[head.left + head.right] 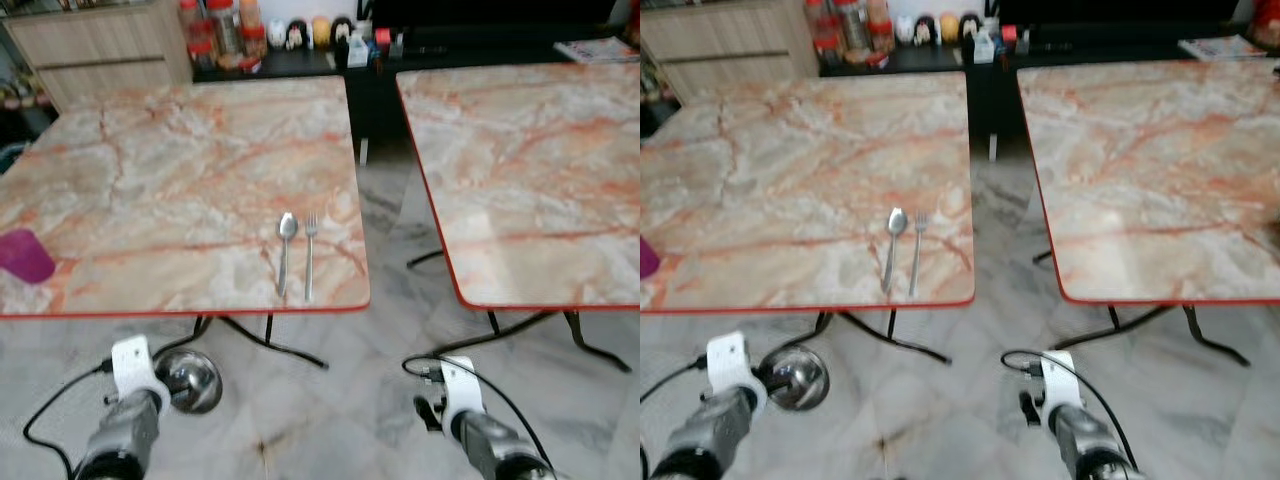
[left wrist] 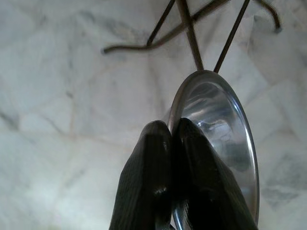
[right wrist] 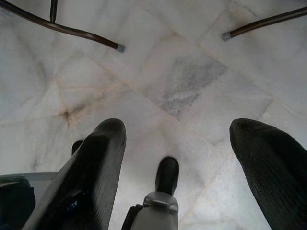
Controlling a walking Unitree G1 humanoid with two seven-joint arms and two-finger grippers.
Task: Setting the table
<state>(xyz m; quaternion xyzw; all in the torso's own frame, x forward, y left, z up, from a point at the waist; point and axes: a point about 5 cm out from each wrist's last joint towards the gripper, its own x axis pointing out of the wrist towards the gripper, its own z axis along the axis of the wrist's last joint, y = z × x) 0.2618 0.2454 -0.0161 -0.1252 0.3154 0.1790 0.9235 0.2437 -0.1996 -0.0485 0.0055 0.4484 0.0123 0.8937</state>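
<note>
Left hand (image 2: 168,143): we find its fingers pinched tight on the rim of a steel bowl (image 2: 223,134), held low over the floor before the counter (image 1: 150,190); right hand (image 3: 177,143): fingers spread wide, empty; spoon (image 1: 286,250) and fork (image 1: 310,255) side by side near the counter's front edge.

Two counters (image 1: 150,170) in peach-and-grey marble veining with red edging, a silver spoon (image 1: 286,245) and fork (image 1: 310,255), a purple cup (image 1: 24,256), a shiny steel bowl (image 1: 190,380), pale grey-veined marble floor (image 1: 340,410)
</note>
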